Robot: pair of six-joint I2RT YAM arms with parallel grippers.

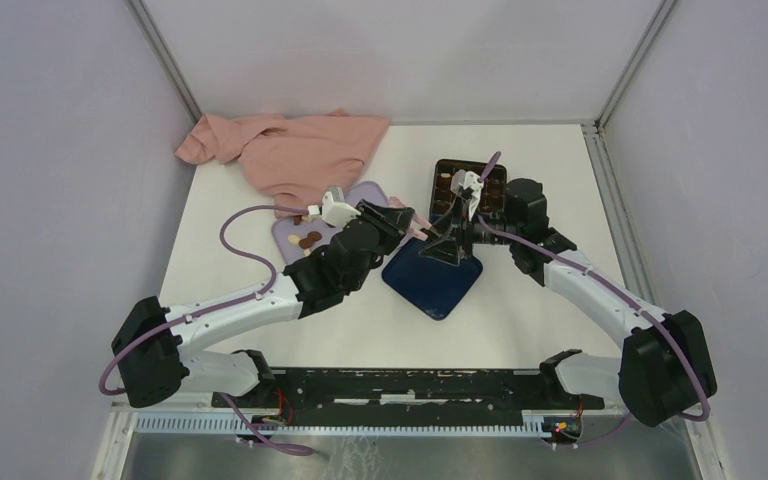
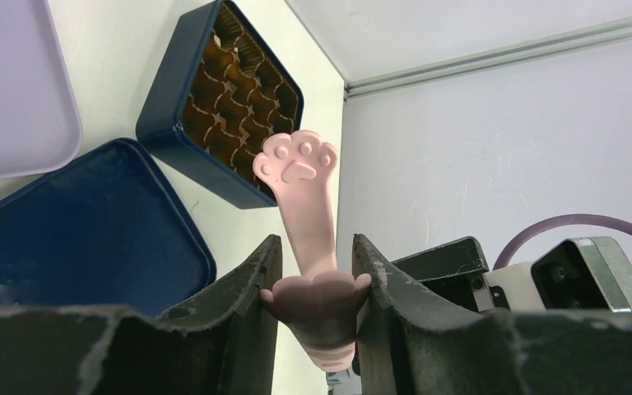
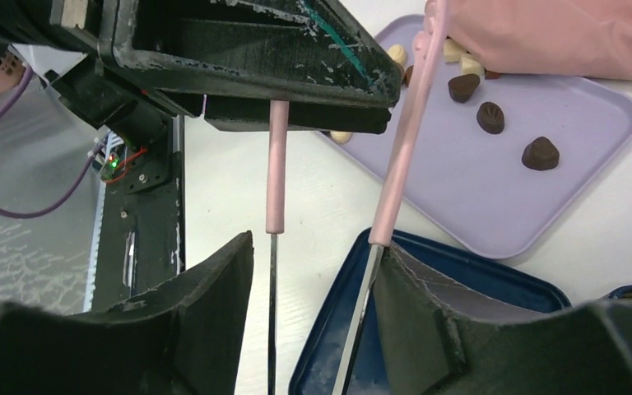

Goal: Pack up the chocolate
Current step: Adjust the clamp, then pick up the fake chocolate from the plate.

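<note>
Several dark brown and cream chocolates [image 3: 490, 117] lie on the lilac tray [image 3: 543, 197], which also shows in the top view [image 1: 285, 232]. The dark blue box [image 2: 164, 90] with its grid of brown cups stands open at the back [image 1: 445, 170]. My left gripper [image 2: 317, 247] is shut on one cat-paw tip of the pink tongs [image 2: 317, 296], between tray and box [image 1: 405, 220]. The other paw tip [image 2: 296, 160] sticks out toward the back left. My right gripper [image 3: 313, 243] is open over the lid [image 1: 443, 248]. Both tong arms [image 3: 273, 181] pass between its fingers, and one touches the right finger.
The dark blue lid [image 1: 430, 290] lies upside down in front of the box, under both grippers. A pink cloth [image 1: 290, 150] is bunched at the back left and overlaps the tray's far edge. Grey walls close in the table on three sides.
</note>
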